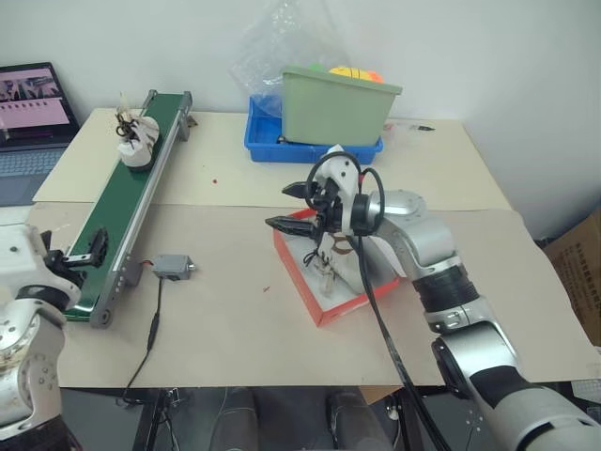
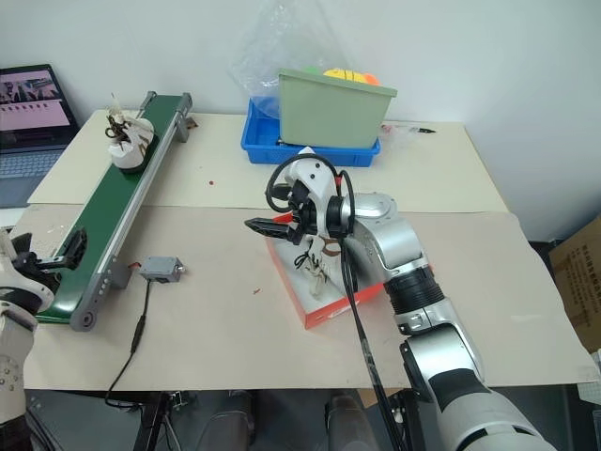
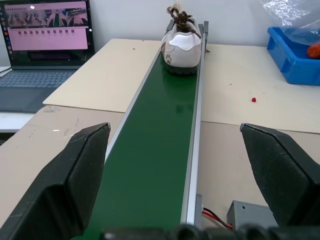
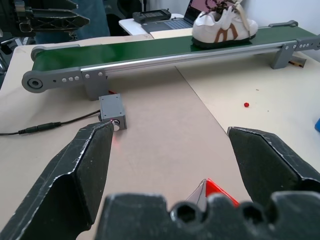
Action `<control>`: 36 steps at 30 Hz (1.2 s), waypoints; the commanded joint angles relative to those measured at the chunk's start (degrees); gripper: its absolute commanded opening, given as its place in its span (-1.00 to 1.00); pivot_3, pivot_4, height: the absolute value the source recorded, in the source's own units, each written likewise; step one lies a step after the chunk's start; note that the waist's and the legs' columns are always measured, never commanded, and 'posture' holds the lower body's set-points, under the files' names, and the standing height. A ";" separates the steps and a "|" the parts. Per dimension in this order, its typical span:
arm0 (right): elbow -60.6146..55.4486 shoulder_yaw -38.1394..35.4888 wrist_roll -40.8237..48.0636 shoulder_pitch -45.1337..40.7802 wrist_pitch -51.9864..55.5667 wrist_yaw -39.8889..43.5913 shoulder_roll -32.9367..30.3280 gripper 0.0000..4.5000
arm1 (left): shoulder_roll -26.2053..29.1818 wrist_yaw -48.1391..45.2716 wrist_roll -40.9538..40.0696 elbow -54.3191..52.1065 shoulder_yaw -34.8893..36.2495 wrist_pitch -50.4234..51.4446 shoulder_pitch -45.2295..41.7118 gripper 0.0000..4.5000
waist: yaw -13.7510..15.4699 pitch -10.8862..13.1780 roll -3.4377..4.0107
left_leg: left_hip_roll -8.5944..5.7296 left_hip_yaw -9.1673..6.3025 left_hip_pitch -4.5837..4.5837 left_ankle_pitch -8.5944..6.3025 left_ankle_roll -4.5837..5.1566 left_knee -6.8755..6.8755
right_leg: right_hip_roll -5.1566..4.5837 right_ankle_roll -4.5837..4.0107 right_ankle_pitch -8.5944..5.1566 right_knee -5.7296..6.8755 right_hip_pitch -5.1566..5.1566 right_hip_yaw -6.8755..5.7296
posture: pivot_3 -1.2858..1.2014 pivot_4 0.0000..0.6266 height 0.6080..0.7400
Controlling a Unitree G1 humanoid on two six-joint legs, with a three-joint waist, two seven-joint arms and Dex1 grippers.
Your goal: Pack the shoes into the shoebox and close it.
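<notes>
One white shoe (image 1: 135, 143) with dark laces stands at the far end of the green conveyor belt (image 1: 122, 216); the left wrist view has this shoe (image 3: 182, 44) ahead on the belt. The red shoebox (image 1: 349, 306) lies open at mid-table, its white inside holding a second shoe (image 1: 325, 267), partly hidden by my right arm. My right gripper (image 1: 293, 208) hovers open and empty above the box's far-left corner, pointing left. My left gripper (image 1: 81, 253) is open and empty at the belt's near end, aimed along the belt (image 3: 155, 150).
A grey sensor box (image 1: 174, 266) with a cable sits between the belt and the shoebox. At the back stand a green bin (image 1: 340, 105) in a blue tray (image 1: 272, 146) and a plastic bag. A laptop (image 1: 33, 117) is at the far left.
</notes>
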 commanded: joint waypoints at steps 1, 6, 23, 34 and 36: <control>-3.99 -1.66 0.48 -0.80 0.77 -0.42 -0.64 0.91 | -0.83 0.24 2.78 1.18 -1.25 -4.77 -0.75 0.99 | 0.07 0.00 0.00 | 0.00 0.00 0.00 0.00 0.00 0.00 | 0.00 0.00 0.00 0.00 0.00 0.00 | 0.03 -0.52 1.00; -5.86 -1.84 0.65 -0.65 2.49 -0.81 -1.34 0.91 | -2.26 -0.27 4.66 4.22 -2.18 -9.86 -1.06 0.99 | 0.29 0.00 0.00 | 0.00 0.00 0.00 0.00 0.00 0.00 | 0.00 0.00 0.00 0.00 0.00 0.00 | 0.03 -0.52 1.00; -8.57 -2.16 0.72 0.10 4.53 -1.42 -3.02 0.91 | -3.14 -2.00 6.91 13.42 -3.20 -19.26 -2.76 0.99 | 0.78 -0.01 -0.01 | 0.00 0.00 0.00 0.00 0.00 0.02 | 0.00 0.00 0.00 0.00 0.02 -0.01 | 0.03 -0.52 1.00; -8.61 -2.15 0.42 -0.19 4.76 -1.53 -3.95 0.91 | -3.22 -2.35 3.74 18.70 -3.09 -13.81 -3.83 0.99 | 0.75 -0.01 -0.01 | 0.00 0.00 0.01 0.01 0.01 0.02 | 0.00 0.00 0.00 0.02 0.02 -0.01 | 0.03 -0.52 1.00; -8.81 -2.15 0.48 -0.21 4.89 -1.55 -4.10 0.91 | -3.57 -2.35 3.12 18.47 -2.97 -13.33 -3.82 0.88 | 0.94 -0.01 -0.01 | 0.00 0.00 0.02 0.01 0.01 0.02 | 0.00 0.00 0.00 0.04 0.03 -0.01 | 0.03 -0.52 1.00</control>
